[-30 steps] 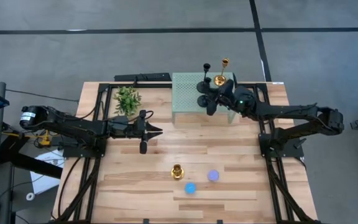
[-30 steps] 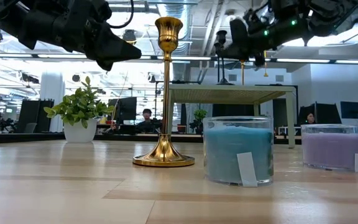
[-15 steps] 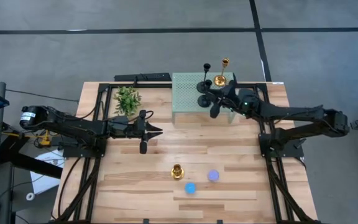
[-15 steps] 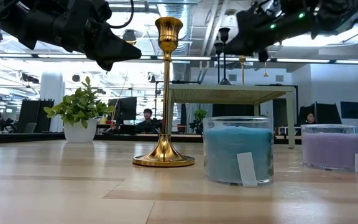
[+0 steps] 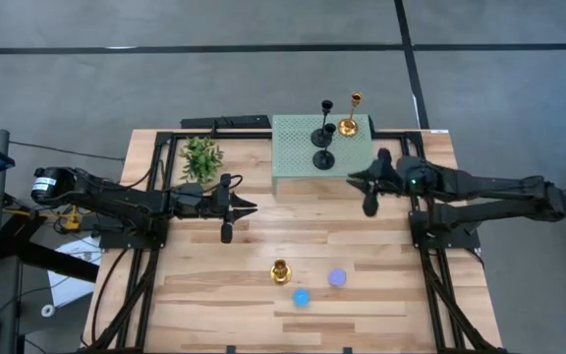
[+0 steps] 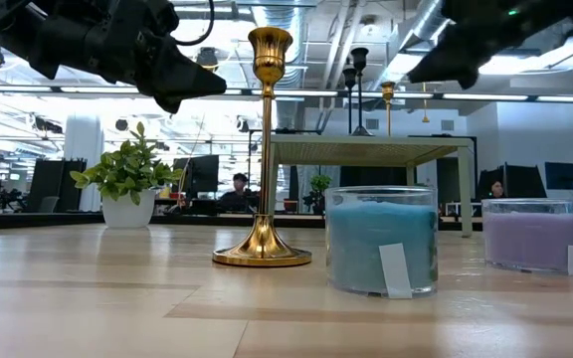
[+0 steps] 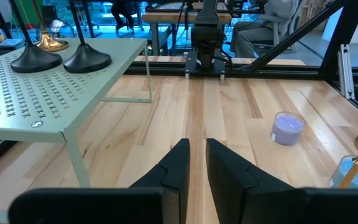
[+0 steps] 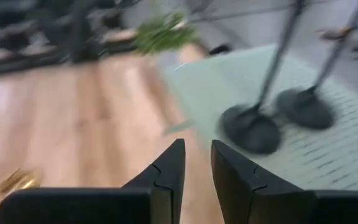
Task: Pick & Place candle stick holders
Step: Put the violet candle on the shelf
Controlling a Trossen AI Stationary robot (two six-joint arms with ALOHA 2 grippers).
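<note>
High view, my count: three candle stick holders (image 5: 323, 157) on green stand (image 5: 293, 162); gold holder (image 5: 281, 270) on table; right gripper (image 5: 368, 193) empty, fingers slightly apart; left gripper (image 5: 241, 206) likewise.

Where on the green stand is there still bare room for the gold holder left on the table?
The green stand is bare on its left half, toward the potted plant. Its right half is crowded: two black holders and a gold holder cluster there. The gold holder on the table stands beside the blue candle.

I could read no writing anywhere; the small white tags on the blue candle jar (image 6: 380, 240) and the purple candle jar (image 6: 529, 235) looked blank.
</note>
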